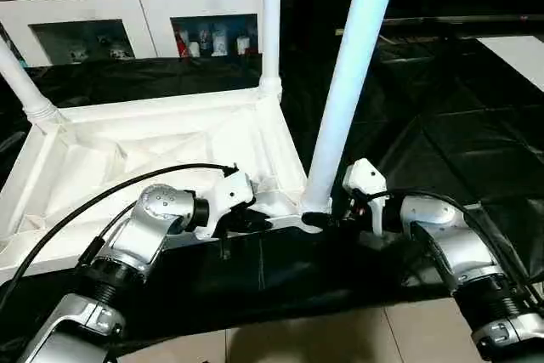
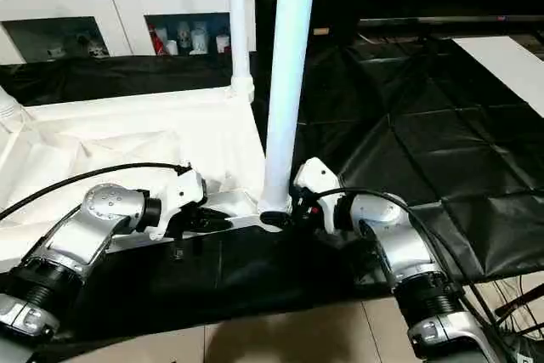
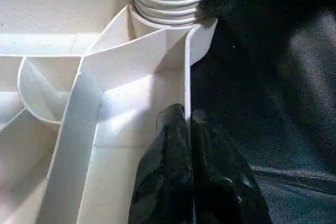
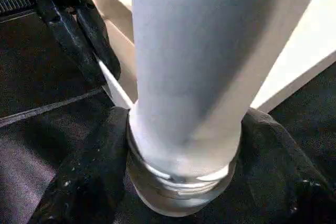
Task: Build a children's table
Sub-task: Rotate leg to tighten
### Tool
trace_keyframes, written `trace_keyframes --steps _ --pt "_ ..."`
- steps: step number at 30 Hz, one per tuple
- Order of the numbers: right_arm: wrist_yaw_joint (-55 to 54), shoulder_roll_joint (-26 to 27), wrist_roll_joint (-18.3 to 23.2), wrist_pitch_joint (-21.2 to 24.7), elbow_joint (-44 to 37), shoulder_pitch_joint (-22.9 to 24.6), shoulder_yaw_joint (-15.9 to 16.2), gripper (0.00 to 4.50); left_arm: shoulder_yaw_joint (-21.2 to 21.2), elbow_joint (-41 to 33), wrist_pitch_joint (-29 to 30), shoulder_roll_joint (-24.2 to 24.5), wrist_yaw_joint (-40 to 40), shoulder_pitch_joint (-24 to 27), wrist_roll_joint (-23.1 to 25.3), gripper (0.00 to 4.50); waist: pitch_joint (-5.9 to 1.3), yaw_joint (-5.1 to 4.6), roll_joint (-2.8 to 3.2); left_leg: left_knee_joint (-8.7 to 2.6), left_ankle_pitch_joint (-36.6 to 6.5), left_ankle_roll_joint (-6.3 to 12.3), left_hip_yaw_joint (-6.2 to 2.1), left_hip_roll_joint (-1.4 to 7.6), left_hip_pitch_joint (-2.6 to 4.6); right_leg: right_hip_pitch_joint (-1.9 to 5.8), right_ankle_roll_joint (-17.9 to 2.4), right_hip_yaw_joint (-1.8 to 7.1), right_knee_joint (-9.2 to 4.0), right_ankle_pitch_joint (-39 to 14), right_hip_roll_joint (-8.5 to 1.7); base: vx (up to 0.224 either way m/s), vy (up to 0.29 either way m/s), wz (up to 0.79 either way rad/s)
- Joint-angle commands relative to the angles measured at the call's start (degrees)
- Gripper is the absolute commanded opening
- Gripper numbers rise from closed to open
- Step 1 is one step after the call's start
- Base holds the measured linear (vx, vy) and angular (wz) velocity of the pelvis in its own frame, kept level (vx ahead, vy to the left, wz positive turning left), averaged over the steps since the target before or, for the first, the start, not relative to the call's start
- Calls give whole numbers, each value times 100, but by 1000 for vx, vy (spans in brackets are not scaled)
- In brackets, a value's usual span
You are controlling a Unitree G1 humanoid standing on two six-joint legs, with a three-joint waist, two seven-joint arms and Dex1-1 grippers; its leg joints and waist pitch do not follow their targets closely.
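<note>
Your table [image 1: 170, 150] lies upside down on the black surface [image 1: 442, 125], near leg [image 1: 353, 74] standing upright in the corner by the edge. Right pincer [image 1: 321, 218] wraps that leg's base; left pincer [image 3: 188, 129] is pinched closed on the rim, open cloth to your right.

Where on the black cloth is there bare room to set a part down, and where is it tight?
Free: the black cloth right of the near leg. Crowded: the table top's near corner, where the left claw pinches the rim and the right claw flanks the leg's base.

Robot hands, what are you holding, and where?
Left gripper pinches the tabletop's side wall near the corner. Right gripper wraps the near leg's ribbed base.
</note>
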Motion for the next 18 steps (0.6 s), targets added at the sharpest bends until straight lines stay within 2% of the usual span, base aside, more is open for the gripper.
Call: trace_keyframes --steps 1,7,10,12,16,18 --pt "-5 8 -62 -42 35 -58 53 271 -124 -43 -1 -22 -103 89 -39 0 -341 18 -94 -307 -690 658 -90 247 -11 334 -1449 255 -319 -614 -304 0 0 0" --pt "-15 56 -79 -105 94 -37 74 269 -119 7 -25 -26 -87 65 -28 0 -345 19 -103 -296 -638 699 -91 243 -17 339 -1483 252 -301 -502 -301 0 0 0" --pt "-145 193 -19 -173 141 -62 -4 269 -109 23 -31 -33 -53 52 -20 0 -338 19 -100 -297 -742 657 -91 247 -11 329 -1453 254 -320 -699 -308 0 0 0" --pt "-402 338 -27 -172 222 -105 -72 269 -98 55 -12 -57 29 30 7 0 -319 3 -97 -312 -868 579 -96 246 -18 321 -1421 253 -341 -903 -309 0 0 0" --pt "-1386 807 -123 -17 569 -295 -279 269 -52 343 62 -203 409 -139 137 0 -279 -73 -99 -362 -1256 251 -125 235 -4 297 -1161 250 -424 -1781 -314 0 0 0" --pt "-1872 1063 -101 109 701 -398 -418 269 -27 522 111 -289 624 -252 206 0 -278 -115 -93 -380 -1346 136 -144 236 -5 296 -1099 249 -428 -1898 -315 0 0 0"
